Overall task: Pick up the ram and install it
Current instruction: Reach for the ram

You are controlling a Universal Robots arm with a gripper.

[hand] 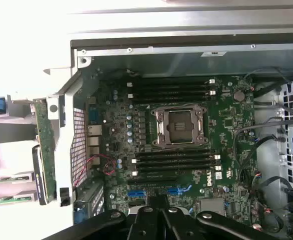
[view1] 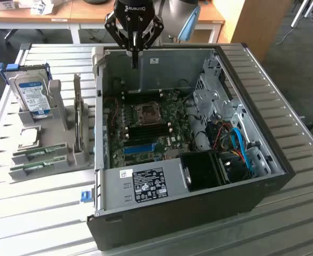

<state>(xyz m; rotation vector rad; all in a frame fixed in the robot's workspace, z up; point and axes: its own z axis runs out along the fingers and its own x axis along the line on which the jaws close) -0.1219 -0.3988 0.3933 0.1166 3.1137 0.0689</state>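
The gripper (view1: 134,61) hung over the back edge of the open computer case (view1: 199,213), its fingers clenched together with nothing between them. In the wrist view the gripper (hand: 158,202) sat above the green motherboard (hand: 226,135), whose memory slots (hand: 174,162) beside the processor socket (hand: 180,127) looked unfilled. The ram (view1: 39,153) stood on its long edge in the grey rack (view1: 65,114) on the slatted table (view1: 33,213), outside the case on the exterior view's left, well apart from the gripper. A second green stick (view1: 36,166) stood just beside it; which of the two was meant I could only guess. A hard drive (view1: 32,96) stood upright in the same rack.
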